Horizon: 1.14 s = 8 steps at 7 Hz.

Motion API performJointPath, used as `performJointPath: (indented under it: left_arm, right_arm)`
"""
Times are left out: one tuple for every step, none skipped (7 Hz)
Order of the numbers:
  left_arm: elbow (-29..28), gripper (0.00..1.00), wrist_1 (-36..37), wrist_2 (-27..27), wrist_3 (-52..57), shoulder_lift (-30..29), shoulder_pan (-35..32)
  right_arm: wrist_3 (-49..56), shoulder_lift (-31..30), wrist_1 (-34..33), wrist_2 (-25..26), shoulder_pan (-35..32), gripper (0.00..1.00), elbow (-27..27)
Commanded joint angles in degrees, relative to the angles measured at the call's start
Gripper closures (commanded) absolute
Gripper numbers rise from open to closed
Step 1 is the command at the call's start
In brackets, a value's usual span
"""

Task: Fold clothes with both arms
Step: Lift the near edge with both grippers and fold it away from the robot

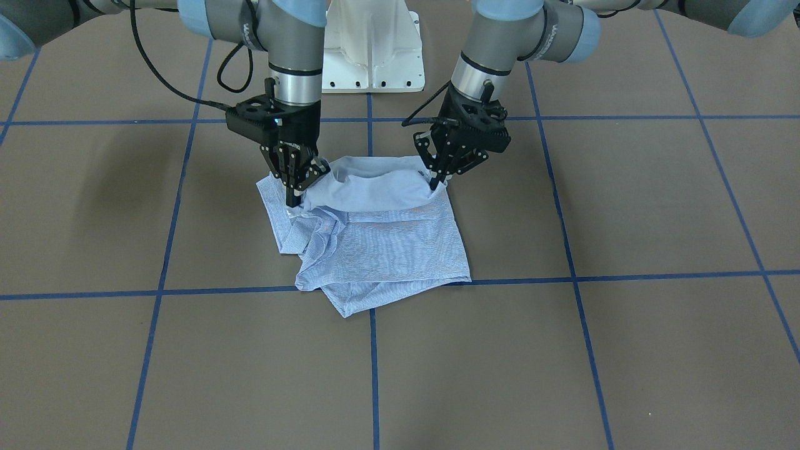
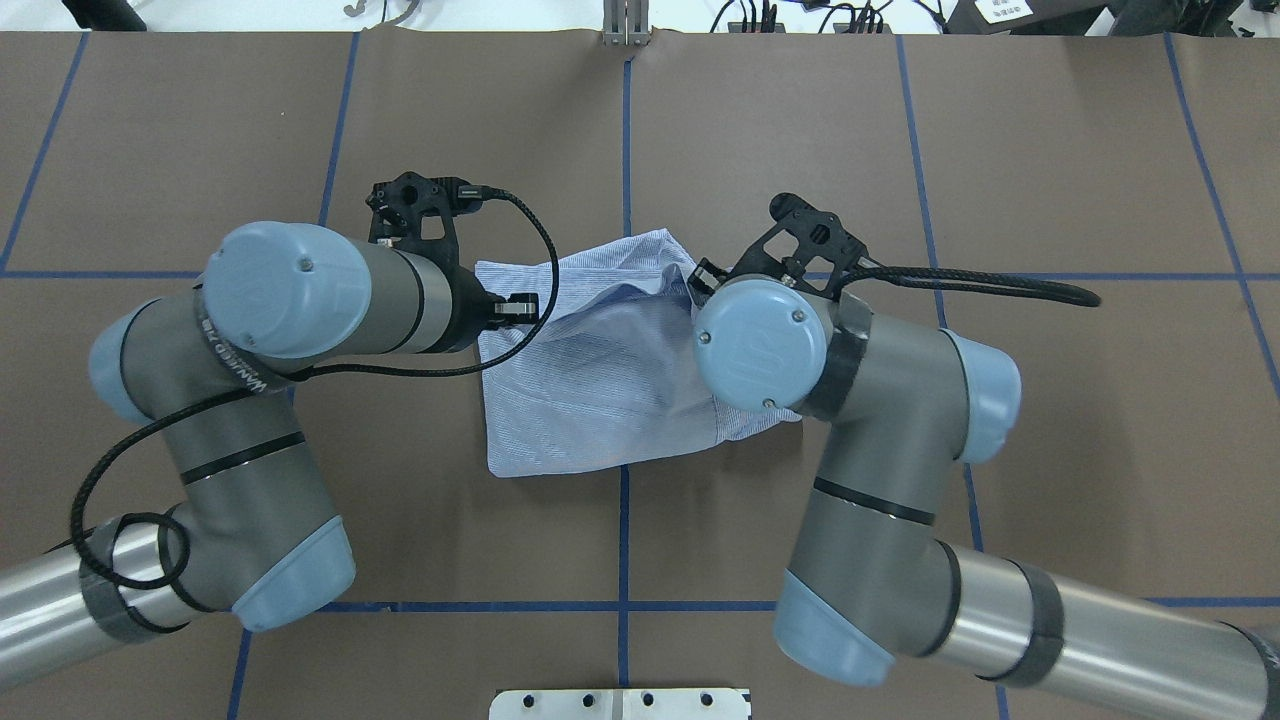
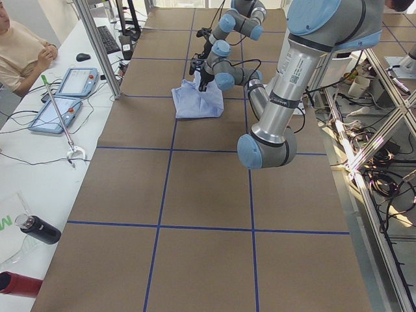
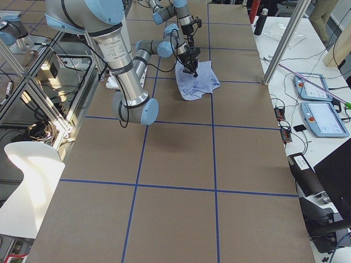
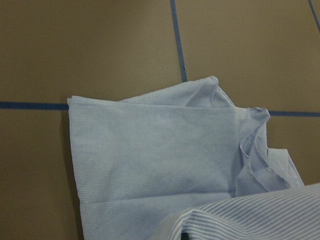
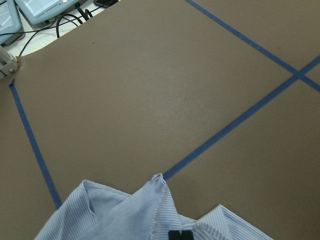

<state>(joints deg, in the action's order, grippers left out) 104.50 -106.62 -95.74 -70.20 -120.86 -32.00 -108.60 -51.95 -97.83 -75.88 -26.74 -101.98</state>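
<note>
**Fold near its end, last edge in the grip**

Judging by its shape, the light blue-and-white fine-striped button-up shirt [image 1: 387,250] is well along. It lies as a compact, slightly ragged bundle mid-way along the brown paper-covered bench with blue tape lines [image 1: 625,206]. The left tool [image 1: 434,180] and right tool [image 1: 292,199] are each clamped on its robot-side edge, which is lifted a little. Probably one more fold-over and some tidying are left. Collar, buttons and pocket are hidden inside, and in the overhead view the right arm covers its tool's fingertips.

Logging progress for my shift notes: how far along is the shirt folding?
Done: the shirt is gathered into a compact, layered bundle. In hand: the left gripper and right gripper each pinch an end of its robot-side edge, raised above the lower layers. Left: probably laying that flap down, releasing, and tidying the uneven layers sticking out opposite.
</note>
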Motion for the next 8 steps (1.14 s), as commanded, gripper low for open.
performJointPath:
  left_arm:
    - [-10.5,1.00,-7.1,1.3,0.9,-2.0,-1.1]
    - [-15.3,1.00,-10.1,1.4,3.6,-3.5,-1.8]
    - [-18.4,1.00,-12.4,1.4,4.6,-3.9,-2.4]
    - [-20.5,1.00,-14.4,1.4,4.6,-3.9,-2.5]
    - [-21.2,0.27,-16.1,1.3,5.3,-3.9,-2.6]
    - [-21.1,0.00,-17.0,1.1,10.1,-3.9,-3.5]
    - [-20.4,0.00,-16.9,-1.4,13.1,-3.9,-5.9]
    - [-18.6,0.00,-16.6,-7.9,16.9,-3.1,-8.7]
  right_arm:
    - [2.3,6.5,8.8,-1.9,-3.8,1.00,16.3]
    - [3.6,7.7,13.5,-2.8,-4.8,1.00,22.0]
    - [5.3,8.6,15.9,-3.9,-5.4,1.00,25.4]
    - [7.5,8.7,16.8,-4.1,-5.4,1.00,25.9]
    - [13.1,8.7,16.8,-4.2,-5.5,0.01,25.9]
    - [16.0,9.5,16.8,-8.2,-7.2,0.00,25.8]
    - [17.0,10.5,16.1,-16.2,-10.4,0.00,25.3]
    - [20.5,10.3,16.0,-18.8,-12.1,0.00,24.1]
